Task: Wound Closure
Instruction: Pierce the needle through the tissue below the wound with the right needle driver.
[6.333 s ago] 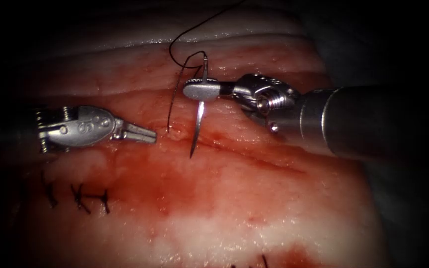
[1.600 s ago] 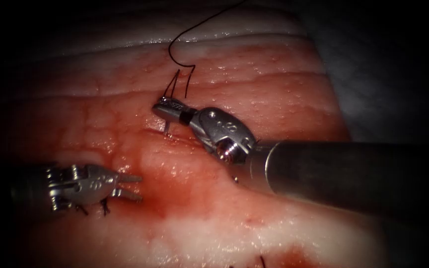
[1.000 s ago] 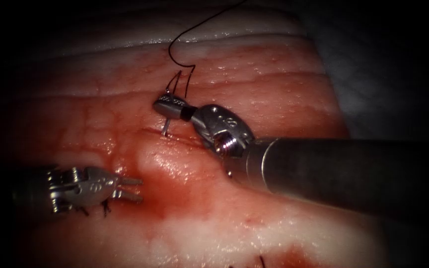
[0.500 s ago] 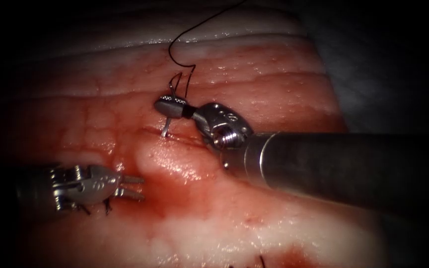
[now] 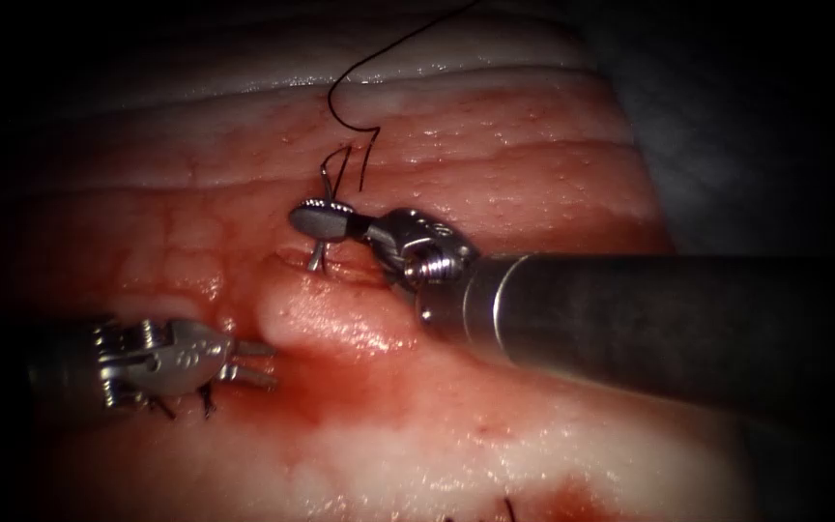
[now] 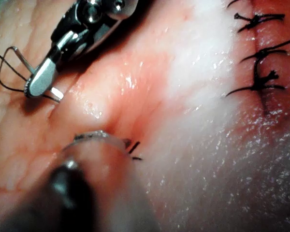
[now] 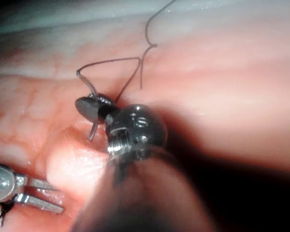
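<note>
Steel needle (image 5: 318, 253) in tissue (image 5: 533, 174), right end effector (image 5: 321, 220) gripping

Not much to read here

The left tool (image 5: 248, 362) had some tiny stamped marks on its wrist housing, but I couldn't make them out. Same with the right tool (image 5: 319, 220): nothing legible on it.

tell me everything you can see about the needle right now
The needle is a thin, curved, silvery metal wire. The right tool has its jaws shut on it near the rear end, where the dark thread trails off. Below the jaws a short stretch runs down into the tissue at the cut, with its point buried. The tissue bulges just beside it.
</note>
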### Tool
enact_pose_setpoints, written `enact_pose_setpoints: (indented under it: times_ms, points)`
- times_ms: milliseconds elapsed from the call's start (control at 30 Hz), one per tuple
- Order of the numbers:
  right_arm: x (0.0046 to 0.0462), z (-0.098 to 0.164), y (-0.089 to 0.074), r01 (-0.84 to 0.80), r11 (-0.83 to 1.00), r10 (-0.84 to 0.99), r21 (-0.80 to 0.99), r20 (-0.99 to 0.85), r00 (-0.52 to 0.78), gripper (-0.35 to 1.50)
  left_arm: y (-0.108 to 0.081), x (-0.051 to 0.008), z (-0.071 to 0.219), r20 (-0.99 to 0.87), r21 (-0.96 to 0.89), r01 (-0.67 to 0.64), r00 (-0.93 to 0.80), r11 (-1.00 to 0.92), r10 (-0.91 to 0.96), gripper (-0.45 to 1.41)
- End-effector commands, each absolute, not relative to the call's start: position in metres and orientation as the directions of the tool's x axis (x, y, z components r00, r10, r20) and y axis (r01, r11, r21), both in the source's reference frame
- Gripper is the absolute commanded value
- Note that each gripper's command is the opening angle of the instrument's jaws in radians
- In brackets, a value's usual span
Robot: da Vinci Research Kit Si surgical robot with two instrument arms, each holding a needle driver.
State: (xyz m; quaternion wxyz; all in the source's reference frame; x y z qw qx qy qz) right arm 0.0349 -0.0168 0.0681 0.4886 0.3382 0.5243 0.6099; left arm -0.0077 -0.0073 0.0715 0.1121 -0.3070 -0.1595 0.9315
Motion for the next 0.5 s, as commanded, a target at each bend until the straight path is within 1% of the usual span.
enact_pose_setpoints:
  times_ms: [33,267,500]
  points:
    - [0.0361,0.0679,-0.0171,-0.222,-0.004,0.954,0.975,-0.063,-0.293,-0.35,-0.0073,-0.0082,0.0721,-0.537,-0.365,-0.11,-0.786,-0.924,0.305,-0.05]
    - [0.0376,0.0661,-0.0188,-0.148,-0.11,0.952,0.983,0.062,-0.299,-0.35,-0.0072,-0.0082,0.0721,-0.537,-0.365,-0.109,-0.786,-0.924,0.305,-0.05]
    - [0.0396,0.0643,-0.0211,-0.081,-0.183,0.952,0.98,0.155,-0.264,-0.35,-0.0069,-0.0082,0.0722,-0.537,-0.368,-0.111,-0.786,-0.923,0.308,-0.05]
